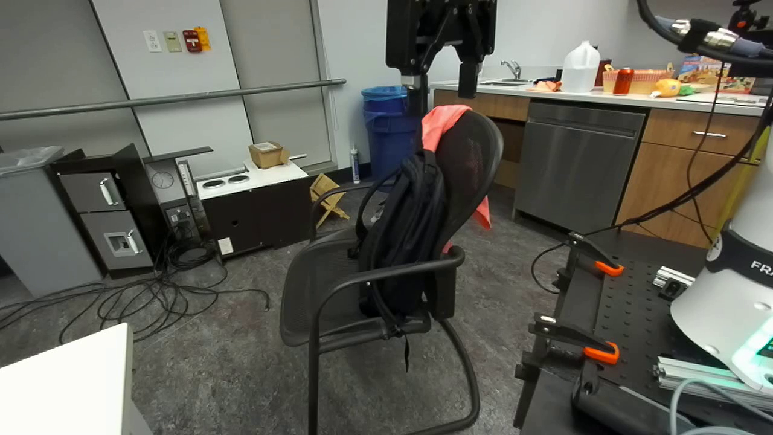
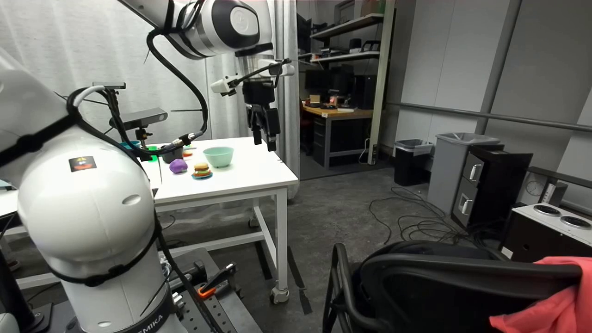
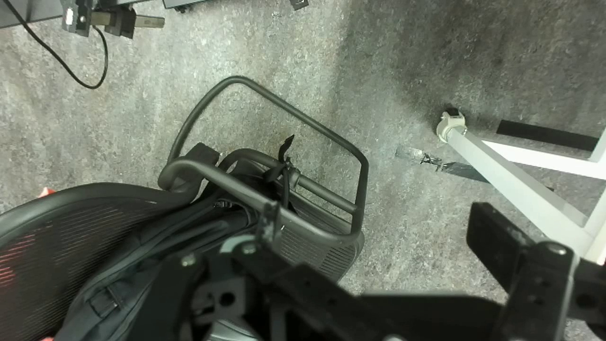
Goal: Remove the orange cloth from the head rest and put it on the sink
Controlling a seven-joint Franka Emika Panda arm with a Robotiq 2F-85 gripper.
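— What's filling the most space?

— The kitchen counter (image 1: 646, 103), running across the back of an exterior view. A white worktable (image 2: 252, 173) is standing behind the Franka arm (image 2: 92, 217) in an exterior view.

— And next in size?

— The office chair (image 1: 314, 293) is turning up in all three views. A stainless-steel dishwasher (image 1: 577, 166) is sitting under the counter. A black backpack (image 1: 401, 232) is leaning against the chair's mesh backrest (image 1: 474, 157). The sink (image 1: 504, 83) is appearing in an exterior view alone, its basin barely showing beneath the faucet (image 1: 513, 67).

— Where is the orange cloth (image 1: 442, 119) hanging?

— Over the top of that backrest, in both exterior views, well apart from the sink. The wrist view is catching only scraps past the chair's frame and some colour through the mesh.

— How is the Robotiq gripper (image 3: 374, 220) standing?

— Its jaws are standing wide apart and holding nothing; in the wrist view, floor (image 3: 412, 255) and chair are showing between the fingers.

— Smaller things?

— A mint-green bowl (image 2: 219, 157) is resting on the worktable near a toy hamburger (image 2: 201, 170).

— Any writing?

— On the arm's base, the letters FRA (image 1: 762, 267) are showing in an exterior view and the letters EMIKA (image 2: 154, 323) in an exterior view; a warning sticker (image 2: 82, 163) is bearing print too small to read.
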